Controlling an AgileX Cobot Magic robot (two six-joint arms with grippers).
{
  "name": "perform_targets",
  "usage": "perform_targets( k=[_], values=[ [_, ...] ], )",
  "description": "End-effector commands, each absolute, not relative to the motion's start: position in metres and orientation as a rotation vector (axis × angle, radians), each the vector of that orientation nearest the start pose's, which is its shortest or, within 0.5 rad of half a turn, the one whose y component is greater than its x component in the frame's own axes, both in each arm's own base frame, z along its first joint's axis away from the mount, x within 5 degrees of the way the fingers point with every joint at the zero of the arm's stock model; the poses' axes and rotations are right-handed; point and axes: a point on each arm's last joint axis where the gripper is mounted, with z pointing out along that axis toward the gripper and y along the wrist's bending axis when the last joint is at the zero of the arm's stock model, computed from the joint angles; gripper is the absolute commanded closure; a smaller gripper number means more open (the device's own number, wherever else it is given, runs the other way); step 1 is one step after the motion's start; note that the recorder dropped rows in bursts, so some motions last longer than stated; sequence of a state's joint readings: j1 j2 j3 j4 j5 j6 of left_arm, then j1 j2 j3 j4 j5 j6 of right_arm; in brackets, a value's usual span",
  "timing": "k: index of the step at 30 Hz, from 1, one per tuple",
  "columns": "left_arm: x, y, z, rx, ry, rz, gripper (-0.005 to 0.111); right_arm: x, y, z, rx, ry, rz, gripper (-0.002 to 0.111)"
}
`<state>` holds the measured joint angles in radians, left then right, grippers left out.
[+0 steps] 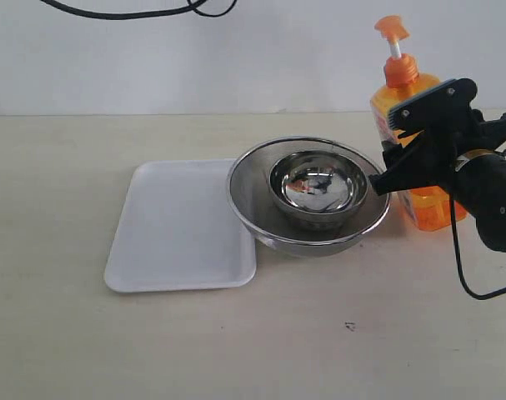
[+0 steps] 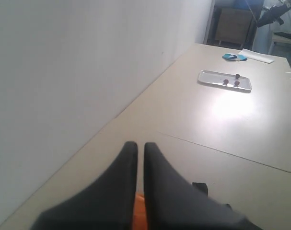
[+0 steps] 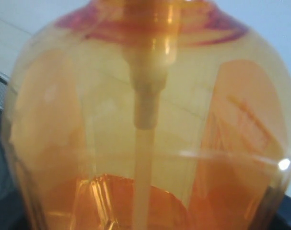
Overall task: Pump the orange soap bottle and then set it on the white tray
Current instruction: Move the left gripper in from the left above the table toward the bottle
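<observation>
The orange soap bottle (image 1: 428, 208) stands upright on the table at the right, its orange pump head (image 1: 392, 30) raised on a white stem. My right gripper (image 1: 386, 150) reaches in from the right, one black finger across the bottle's shoulder and one lower down, and looks shut on its body. The bottle (image 3: 145, 120) fills the right wrist view, so the fingers are hidden there. The white tray (image 1: 152, 250) lies flat at centre left with nothing on it. My left gripper (image 2: 136, 146) is outside the exterior view; its dark fingers sit together with the orange pump head showing between them.
A large steel bowl (image 1: 253, 208) with a smaller steel bowl (image 1: 319, 183) inside sits between tray and bottle, its rim overlapping the tray's right edge. A black cable (image 1: 461, 267) loops off the right arm. A metal tray (image 2: 225, 80) lies far off in the left wrist view.
</observation>
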<state>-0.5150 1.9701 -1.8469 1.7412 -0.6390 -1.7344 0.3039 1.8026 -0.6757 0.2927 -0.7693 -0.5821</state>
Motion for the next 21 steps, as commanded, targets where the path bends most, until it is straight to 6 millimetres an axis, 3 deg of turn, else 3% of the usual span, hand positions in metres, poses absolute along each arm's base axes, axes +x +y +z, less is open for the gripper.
perform_targets(
  k=[1,5,11,21],
  values=[
    [0.384,-0.286,0.357,0.955,1.537,-0.897,0.102,0.325,0.082,0.166,-0.487,1.76,-0.244,0.109],
    [0.383,-0.286,0.359,0.958,1.533,-0.901,0.102,0.325,0.082,0.166,-0.485,1.763,-0.241,0.109],
    [0.377,-0.288,0.357,0.922,1.604,-1.044,0.102,0.325,0.082,0.166,-0.482,1.762,-0.24,0.109],
    [0.358,-0.317,0.348,0.96,1.632,-1.138,0.102,0.325,0.082,0.166,-0.479,1.764,-0.236,0.109]
  ],
)
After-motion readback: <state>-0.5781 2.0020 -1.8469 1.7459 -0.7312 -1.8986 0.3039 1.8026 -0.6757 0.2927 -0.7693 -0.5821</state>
